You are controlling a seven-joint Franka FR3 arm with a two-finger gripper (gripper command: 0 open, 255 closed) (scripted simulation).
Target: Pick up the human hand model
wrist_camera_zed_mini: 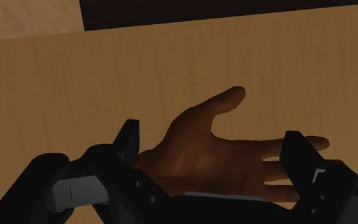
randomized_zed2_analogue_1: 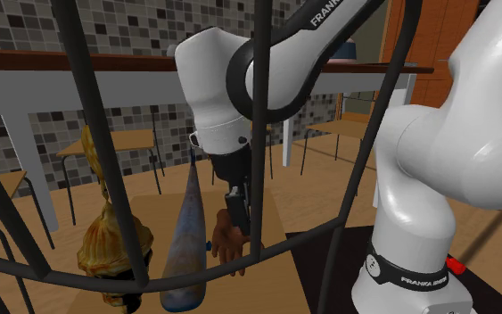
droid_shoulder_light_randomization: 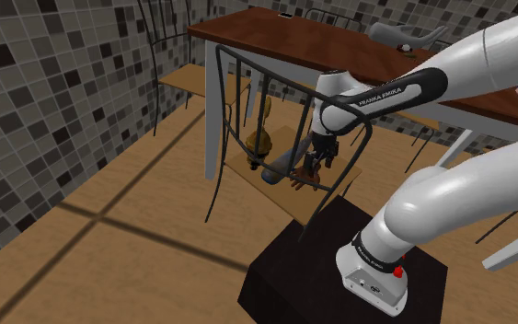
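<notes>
The brown human hand model lies flat, palm side up, on a wooden chair seat. My black gripper hangs open just over it. One finger stands by the wrist and the other overlaps the model's fingertips. In the second exterior view the gripper points straight down at the hand and is close above it. From the shoulder view the gripper hovers over the hand near the seat's edge closest to the stand.
A blue-grey bat-shaped object lies and a golden bust stands on the same seat beside the hand. The chair's black wire back curves around the seat. A dark wooden table is behind, and the black stand is below.
</notes>
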